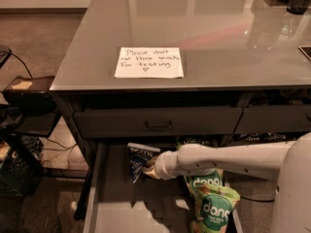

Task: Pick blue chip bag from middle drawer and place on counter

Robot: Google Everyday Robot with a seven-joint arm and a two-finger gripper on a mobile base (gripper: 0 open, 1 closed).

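Observation:
The blue chip bag (pixel 139 158) hangs from my gripper, lifted above the floor of the open middle drawer (pixel 114 198), just under the closed drawer above. My gripper (pixel 148 171) reaches in from the right on a white arm and is shut on the bag's lower right side, partly covering it. The glossy grey counter (pixel 218 28) spans the top of the view.
A handwritten paper note (pixel 149 62) lies on the counter near its front edge. Green "dang" bags (pixel 211 205) lie in the drawer's right half under my arm. A closed drawer front with a handle (pixel 158 125) sits above. Cables and a crate (pixel 17 154) are at the left.

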